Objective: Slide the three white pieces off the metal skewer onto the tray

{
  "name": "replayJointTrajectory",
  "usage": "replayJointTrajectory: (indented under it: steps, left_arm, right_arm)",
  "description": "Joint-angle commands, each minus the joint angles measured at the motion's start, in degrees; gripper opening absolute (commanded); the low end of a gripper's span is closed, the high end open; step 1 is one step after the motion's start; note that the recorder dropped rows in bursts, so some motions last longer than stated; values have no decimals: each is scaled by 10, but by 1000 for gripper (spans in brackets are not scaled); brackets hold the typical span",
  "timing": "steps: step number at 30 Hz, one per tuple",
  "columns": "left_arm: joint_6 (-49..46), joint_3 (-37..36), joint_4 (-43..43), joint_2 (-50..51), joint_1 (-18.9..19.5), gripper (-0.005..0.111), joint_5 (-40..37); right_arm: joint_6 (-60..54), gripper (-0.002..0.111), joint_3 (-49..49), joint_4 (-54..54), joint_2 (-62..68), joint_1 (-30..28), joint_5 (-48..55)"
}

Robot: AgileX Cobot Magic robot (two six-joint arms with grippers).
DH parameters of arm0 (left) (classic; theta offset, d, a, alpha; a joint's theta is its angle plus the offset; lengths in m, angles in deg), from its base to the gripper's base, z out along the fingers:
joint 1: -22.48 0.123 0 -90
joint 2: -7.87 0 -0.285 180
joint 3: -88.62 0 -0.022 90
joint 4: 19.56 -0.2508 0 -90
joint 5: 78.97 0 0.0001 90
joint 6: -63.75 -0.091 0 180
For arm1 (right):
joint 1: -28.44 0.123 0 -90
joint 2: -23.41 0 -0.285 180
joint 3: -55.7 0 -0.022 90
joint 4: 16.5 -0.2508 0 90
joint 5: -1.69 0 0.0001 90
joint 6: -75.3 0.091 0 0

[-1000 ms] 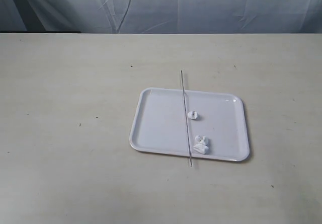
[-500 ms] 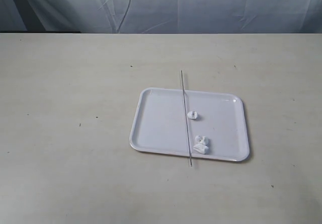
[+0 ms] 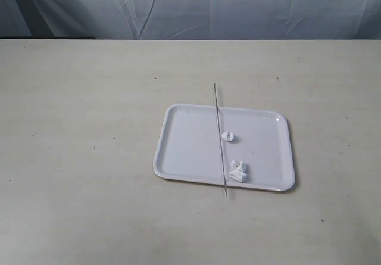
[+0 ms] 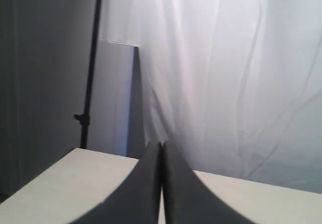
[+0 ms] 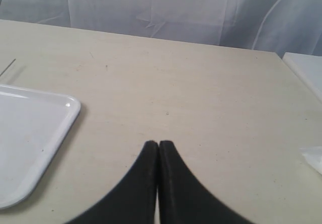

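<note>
The white tray [image 3: 190, 146] lies on the table right of centre. Across it, far to near, rests the thin metal skewer [image 3: 219, 131], its ends sticking out past both rims. Beside the skewer on the tray lie the white pieces: one [image 3: 228, 136] near the middle and a clump of two [image 3: 239, 171] by the near rim. None is threaded on the rod. No arm shows in the exterior view. My left gripper [image 4: 161, 144] is shut and empty, facing the curtain. My right gripper [image 5: 159, 144] is shut and empty above bare table, with a tray corner [image 5: 60, 108] beside it.
A pale curtain [image 3: 190, 6] hangs behind the table's far edge. A dark stand pole [image 4: 90, 68] rises by the table in the left wrist view. A white object's corner [image 5: 304, 68] and a pale scrap [image 5: 314, 158] lie at the right wrist view's edge.
</note>
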Motion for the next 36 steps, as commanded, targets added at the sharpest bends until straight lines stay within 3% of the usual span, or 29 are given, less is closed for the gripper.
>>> replayJointTrajectory:
  steps: [1,5,8,10,14,16,20,24,27,31,33,36]
  left_arm:
    - [-2,-4,-2,-3,1,0,95]
    - [-21,-21,23,-4,1,0,135]
    - [-138,-45,112,-12,1,0,135]
    - [-250,-63,212,-23,5,0,138]
    - [-589,-94,546,-50,6,0,142]
    - [-712,-104,632,-63,6,0,132]
    - [-745,-134,705,-78,6,0,113]
    - [-749,-139,720,-88,6,0,89]
    - [-825,-139,767,-106,6,0,51]
    - [-979,-139,937,-115,6,0,-28]
    - [-1040,-139,965,-116,6,0,-32]
    - [-1052,-139,969,-116,6,0,-32]
  right_arm:
    - [-3,-1,-1,-1,-1,-3,-1]
    - [-3,-1,-1,-1,-1,-3,-1]
    - [-3,-1,-1,-1,-1,-3,-1]
    - [-3,-1,-1,-1,-1,-3,-1]
    - [-3,-1,-1,-18,-1,-3,-8]
    - [-3,-1,-1,-36,-1,-3,-8]
    - [4,-1,-1,-62,-1,-3,-7]
    - [38,-1,-1,-65,-1,-3,-7]
    - [60,-1,-1,-65,-1,-3,-7]
    - [60,-1,-1,-65,-1,-3,-6]
    - [60,-1,-1,-65,-1,-3,-6]
    - [60,-1,-1,-65,-1,-3,-6]
